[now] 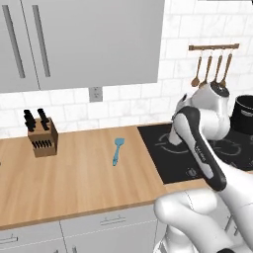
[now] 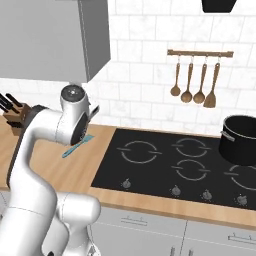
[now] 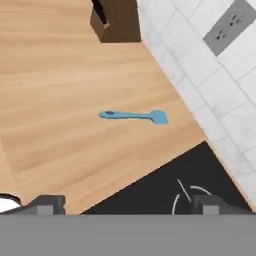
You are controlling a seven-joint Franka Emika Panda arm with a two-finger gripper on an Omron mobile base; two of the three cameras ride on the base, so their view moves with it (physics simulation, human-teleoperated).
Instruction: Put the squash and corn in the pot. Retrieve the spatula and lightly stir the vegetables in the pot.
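Hand view, nearest first: two dark fingertips point(image 3: 47, 204) of the gripper point(image 3: 129, 205) at the bottom edge, set wide apart, nothing between them, hovering over the seam where the wooden counter point(image 3: 55, 75) meets the black cooktop point(image 3: 165, 190). Farther along the wood, clear of the fingertips, the light-blue spatula point(image 3: 134, 116) lying flat, paddle head toward the tiled wall, thin handle pointing away from it. Beyond that, the base of a wooden knife block point(image 3: 116, 22), and on the wall a grey outlet point(image 3: 229, 25).

Left base view: white arm bent in the foreground at right, over the cooktop's near left corner. Spatula point(image 1: 117, 150) alone on the counter just left of the cooktop edge, knife block point(image 1: 42, 136) well apart to its left near the wall. At far right, just right of the arm, the black pot point(image 1: 244, 112) on the cooktop. Brown wooden spoons and turner point(image 1: 212, 69) hanging from a rail above.

Right base view: pot point(image 2: 241, 139) upright on the cooktop's far right burner area, well away from the spatula point(image 2: 76, 146), which peeks out from behind the arm's wrist. Contents of the pot too dark to tell.
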